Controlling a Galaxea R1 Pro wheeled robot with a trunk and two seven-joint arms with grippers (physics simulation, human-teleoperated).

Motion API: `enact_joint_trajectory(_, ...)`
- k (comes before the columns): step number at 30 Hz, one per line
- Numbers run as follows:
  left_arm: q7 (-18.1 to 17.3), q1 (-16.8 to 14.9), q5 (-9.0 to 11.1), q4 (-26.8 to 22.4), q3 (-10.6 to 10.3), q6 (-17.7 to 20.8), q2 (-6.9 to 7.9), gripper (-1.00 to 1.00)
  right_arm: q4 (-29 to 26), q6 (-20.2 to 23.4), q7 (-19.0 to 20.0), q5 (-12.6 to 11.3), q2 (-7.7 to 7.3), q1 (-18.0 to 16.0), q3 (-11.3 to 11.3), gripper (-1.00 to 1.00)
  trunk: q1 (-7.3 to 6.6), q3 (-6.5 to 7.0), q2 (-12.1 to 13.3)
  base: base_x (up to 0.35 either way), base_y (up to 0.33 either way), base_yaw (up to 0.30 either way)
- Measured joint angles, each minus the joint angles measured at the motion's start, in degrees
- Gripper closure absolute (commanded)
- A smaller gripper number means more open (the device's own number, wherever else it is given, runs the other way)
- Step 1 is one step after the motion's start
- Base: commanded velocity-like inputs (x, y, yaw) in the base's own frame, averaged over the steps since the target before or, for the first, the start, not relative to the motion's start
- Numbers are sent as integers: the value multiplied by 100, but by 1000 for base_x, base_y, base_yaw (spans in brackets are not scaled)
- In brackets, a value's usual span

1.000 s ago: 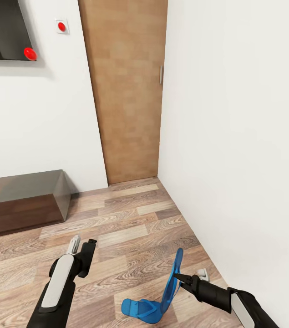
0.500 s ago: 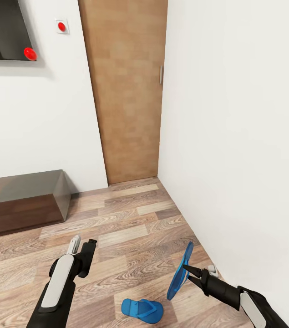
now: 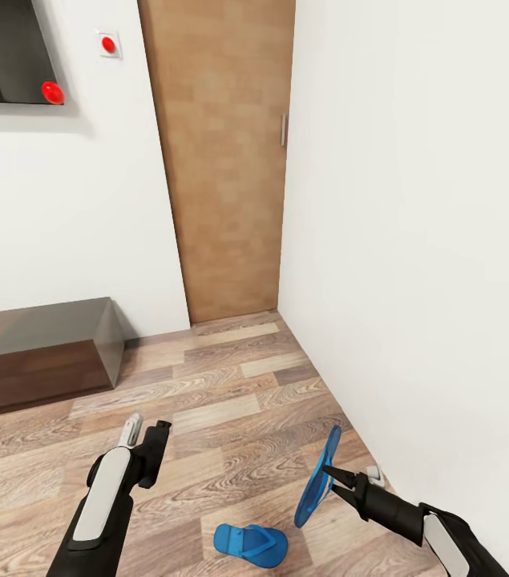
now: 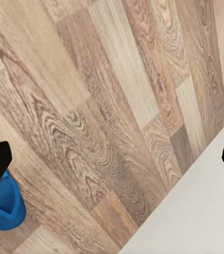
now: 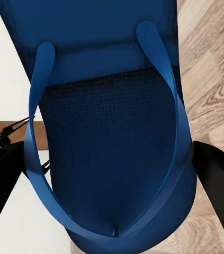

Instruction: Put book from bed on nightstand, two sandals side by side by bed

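Wood-plank floor (image 3: pixel 230 385), right pincer (image 3: pixel 328 474) gripping raised sandal (image 3: pixel 317 477), left pincer (image 3: pixel 143 428) open, empty

The dark panel (image 3: pixel 2 52) on the far wall is running off the picture's left and top edges. The low bench (image 3: pixel 38 357) is being cropped at the left. The held sandal's (image 5: pixel 109 132) heel end is running past the right wrist picture's edge.

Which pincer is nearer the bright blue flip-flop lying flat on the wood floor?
Right pincer, just beside the flip-flop, holding its mate; left pincer is farther.
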Motion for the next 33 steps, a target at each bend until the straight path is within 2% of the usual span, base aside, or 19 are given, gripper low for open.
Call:
enact_joint_trajectory(2, 0, 0, 2, -3, -3, 0, 3, -100, -1, -4, -2, 2, -44, 0, -5, 100, 44, -36, -80, 0, 0, 0)
enact_joint_trajectory(4, 0, 0, 0, -2, -5, 4, 4, -100, 2, -3, -1, 3, -181, 0, -3, 100, 88, -72, -160, 0, 0, 0)
enact_joint_trajectory(11, 0, 0, 3, -4, -5, 10, 15, -100, 3, -19, -12, 13, -201, 0, 18, 100, 242, -198, -441, 0, 0, 0)
enact_joint_trajectory(15, 0, 0, 4, -3, -6, 11, 21, -100, -1, -38, -16, 10, -185, 0, 21, 100, 253, -286, -448, 0, 0, 0)
enact_joint_trajectory(29, -13, 0, -3, 4, -10, 9, 14, -100, -2, -21, -17, 1, -172, -1, 24, 100, 252, -287, -448, 0, 0, 0)
enact_joint_trajectory(33, -17, 0, -4, 17, -134, 6, 14, -100, -2, -20, -14, 1, -171, -1, 24, 100, 252, -287, -448, 0, 0, 0)
